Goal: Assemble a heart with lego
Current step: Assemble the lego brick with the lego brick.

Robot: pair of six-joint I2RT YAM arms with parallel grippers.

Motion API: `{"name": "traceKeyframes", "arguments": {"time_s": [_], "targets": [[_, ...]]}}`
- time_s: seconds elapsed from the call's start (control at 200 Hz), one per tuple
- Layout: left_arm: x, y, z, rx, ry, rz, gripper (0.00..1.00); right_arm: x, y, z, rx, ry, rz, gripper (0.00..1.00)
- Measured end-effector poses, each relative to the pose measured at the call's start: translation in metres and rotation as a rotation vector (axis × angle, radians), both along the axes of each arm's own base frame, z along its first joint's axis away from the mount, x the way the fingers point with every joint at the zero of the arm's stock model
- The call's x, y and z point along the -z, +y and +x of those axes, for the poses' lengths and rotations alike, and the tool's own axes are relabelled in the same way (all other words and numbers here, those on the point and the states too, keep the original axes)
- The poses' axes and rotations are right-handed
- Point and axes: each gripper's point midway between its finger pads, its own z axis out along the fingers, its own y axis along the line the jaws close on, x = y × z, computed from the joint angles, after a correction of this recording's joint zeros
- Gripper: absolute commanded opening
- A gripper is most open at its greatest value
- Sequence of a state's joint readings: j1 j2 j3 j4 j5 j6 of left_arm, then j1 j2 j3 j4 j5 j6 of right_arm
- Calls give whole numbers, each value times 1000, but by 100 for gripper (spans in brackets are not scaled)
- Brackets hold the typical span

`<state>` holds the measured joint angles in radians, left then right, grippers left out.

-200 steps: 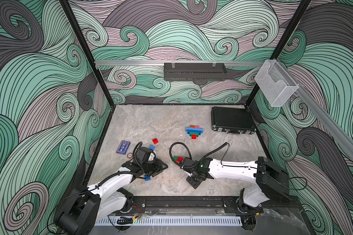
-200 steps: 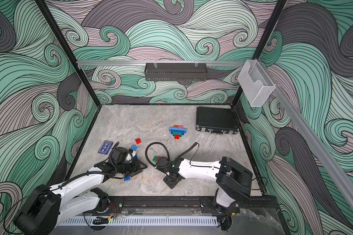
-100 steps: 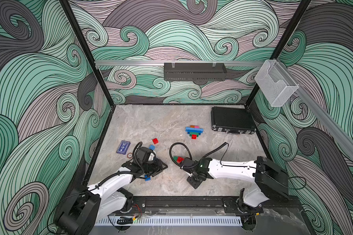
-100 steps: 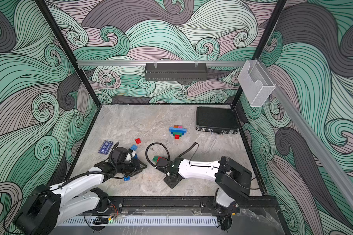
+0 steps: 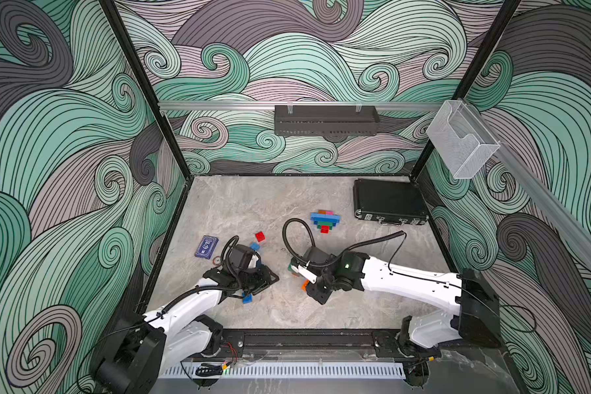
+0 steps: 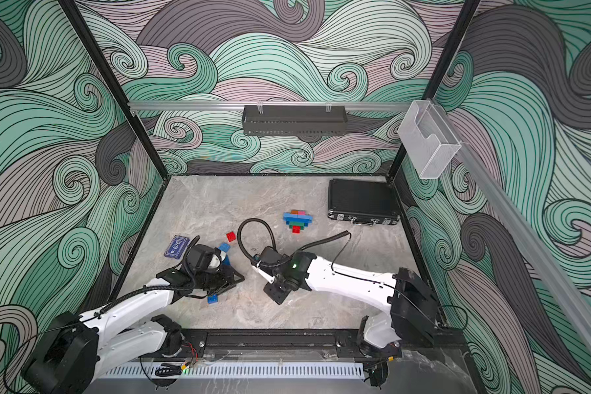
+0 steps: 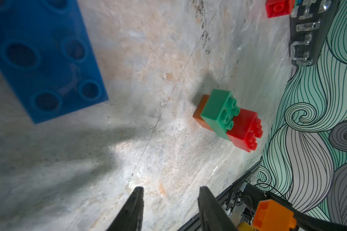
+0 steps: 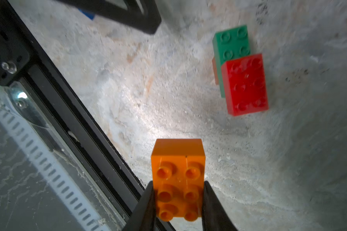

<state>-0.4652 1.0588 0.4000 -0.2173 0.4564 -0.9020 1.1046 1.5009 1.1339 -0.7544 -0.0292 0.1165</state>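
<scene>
Right claw is clamped, left claw spread, empty. On the counter the half-built heart sits well apart from both; orange brick is pinched in the right one. Fetch step, I'd say; next: carry over, match studs.

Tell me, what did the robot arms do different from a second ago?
The right gripper squeezed shut on the orange brick and now holds it. The left gripper stayed open and empty. The half-built heart, the loose red brick and the black case stayed where they were.
</scene>
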Motion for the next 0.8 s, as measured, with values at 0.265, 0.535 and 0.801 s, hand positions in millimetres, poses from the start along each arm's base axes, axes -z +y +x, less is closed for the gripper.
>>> {"name": "traceKeyframes", "arguments": {"time_s": [0.265,0.535,0.801], "targets": [[-4,9,10,-22,-16,5,46,-11,36,51,-57,-52,-13,31],[-9,11,15,-24,-20,-22,47,16,50,84,-104,-43,-89,31],[-2,11,17,-20,15,-36,47,29,58,96,-141,-36,-124,30]]}}
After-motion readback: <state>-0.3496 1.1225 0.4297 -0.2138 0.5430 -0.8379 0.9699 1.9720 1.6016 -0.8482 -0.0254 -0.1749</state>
